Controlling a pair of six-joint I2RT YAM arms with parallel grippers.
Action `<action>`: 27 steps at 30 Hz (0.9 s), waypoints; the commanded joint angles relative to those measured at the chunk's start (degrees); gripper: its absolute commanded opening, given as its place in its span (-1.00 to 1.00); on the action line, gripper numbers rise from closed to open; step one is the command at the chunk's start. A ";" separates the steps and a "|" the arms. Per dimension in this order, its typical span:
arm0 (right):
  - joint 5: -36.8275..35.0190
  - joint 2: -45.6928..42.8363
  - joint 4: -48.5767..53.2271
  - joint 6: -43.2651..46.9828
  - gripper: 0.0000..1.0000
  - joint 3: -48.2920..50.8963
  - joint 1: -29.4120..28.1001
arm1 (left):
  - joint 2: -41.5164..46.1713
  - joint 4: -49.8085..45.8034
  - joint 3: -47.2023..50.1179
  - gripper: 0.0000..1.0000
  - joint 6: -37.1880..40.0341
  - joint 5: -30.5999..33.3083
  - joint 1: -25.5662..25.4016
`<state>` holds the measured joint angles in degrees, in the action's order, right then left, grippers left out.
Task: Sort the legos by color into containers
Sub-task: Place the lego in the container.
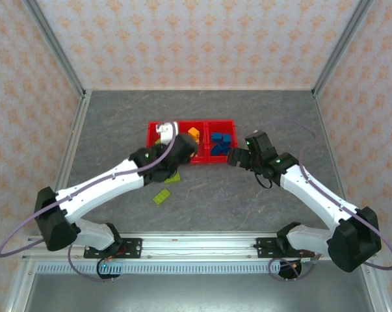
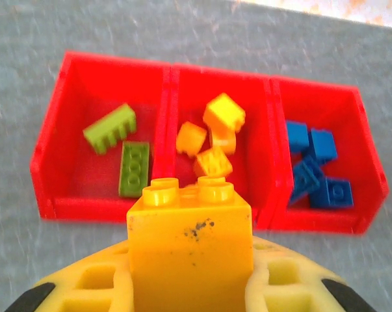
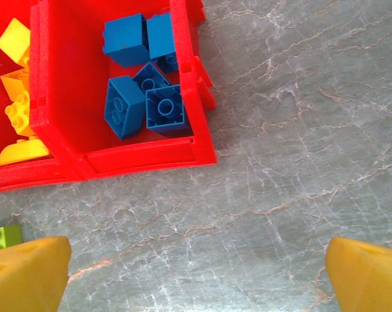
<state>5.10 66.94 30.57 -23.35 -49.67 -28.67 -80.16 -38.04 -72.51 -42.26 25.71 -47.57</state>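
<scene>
Grey table [image 1: 248, 195] | left tool [image 2: 190, 289] clamps orange brick [image 2: 190, 244], its base cropped

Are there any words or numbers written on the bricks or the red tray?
None can be read.
The orange studded plastic brick held by the left gripper bears only dark specks, not letters.
The shallow red plastic tray and the blue plastic bricks show no print; any marks on the studs are too small to tell.
</scene>
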 commanded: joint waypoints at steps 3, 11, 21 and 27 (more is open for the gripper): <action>-4.35 -4.60 1.34 -1.06 0.99 1.13 0.27 | -10.68 1.14 -9.55 -0.97 14.77 -4.28 9.00; -7.70 -9.05 2.50 0.03 0.99 1.68 0.32 | -33.08 -3.18 -27.41 -1.00 19.36 -9.43 14.22; -9.28 -10.40 3.80 1.57 0.99 2.72 0.29 | -38.98 -3.96 -31.13 -0.51 16.44 -12.11 15.05; -9.08 -10.64 4.15 2.00 0.99 2.62 0.33 | -32.47 -0.94 -27.45 0.28 14.97 -10.56 14.96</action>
<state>-2.02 57.25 33.23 -22.24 -47.68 -28.64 -118.45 -40.10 -101.12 -26.44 13.89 -32.95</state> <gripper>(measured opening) 0.996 0.623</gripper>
